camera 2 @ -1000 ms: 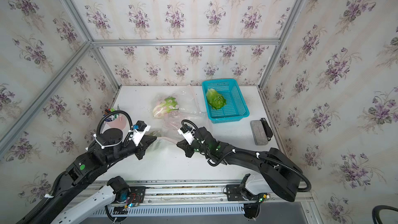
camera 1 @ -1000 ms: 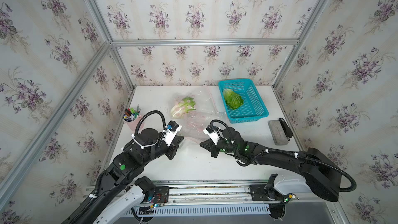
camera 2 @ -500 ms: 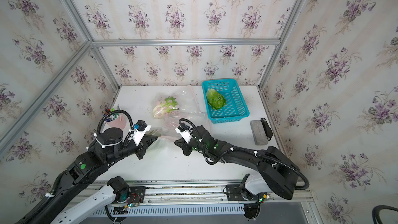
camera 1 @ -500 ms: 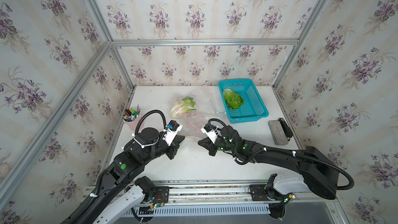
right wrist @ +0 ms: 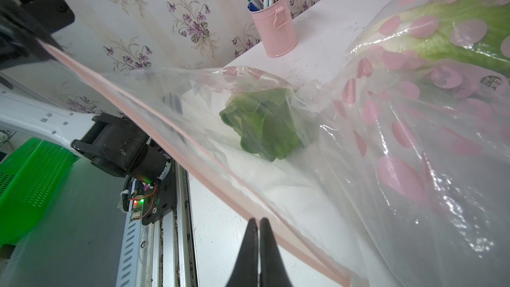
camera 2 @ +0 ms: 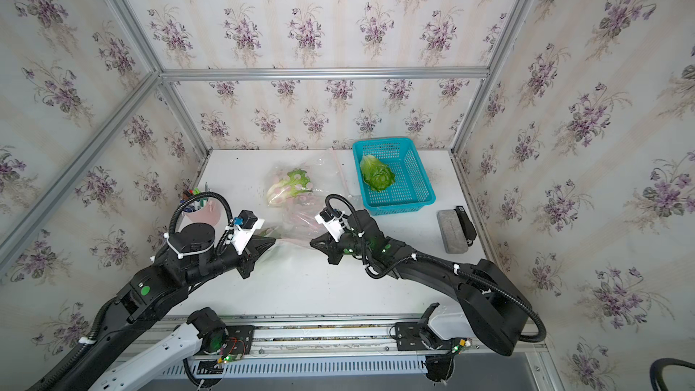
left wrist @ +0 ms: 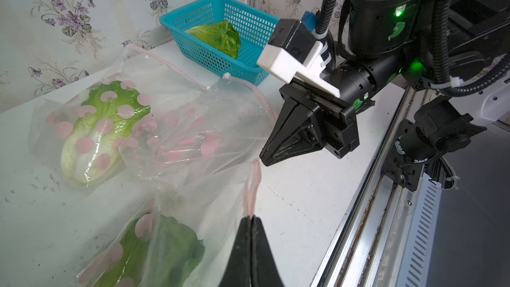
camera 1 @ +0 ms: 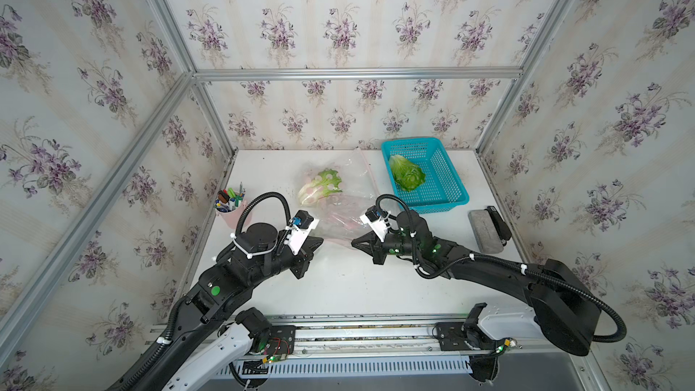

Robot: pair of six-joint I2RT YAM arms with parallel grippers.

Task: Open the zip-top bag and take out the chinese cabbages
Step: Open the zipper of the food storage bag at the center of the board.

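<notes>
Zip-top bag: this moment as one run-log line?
left gripper: shut on zip-top bag rim | right gripper: shut on rim | cabbages: two in bag, one in basket

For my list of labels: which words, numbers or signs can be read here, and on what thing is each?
No text can be read.
Small dark print on the bag: a stamp or logo, too blurred to read.
</notes>
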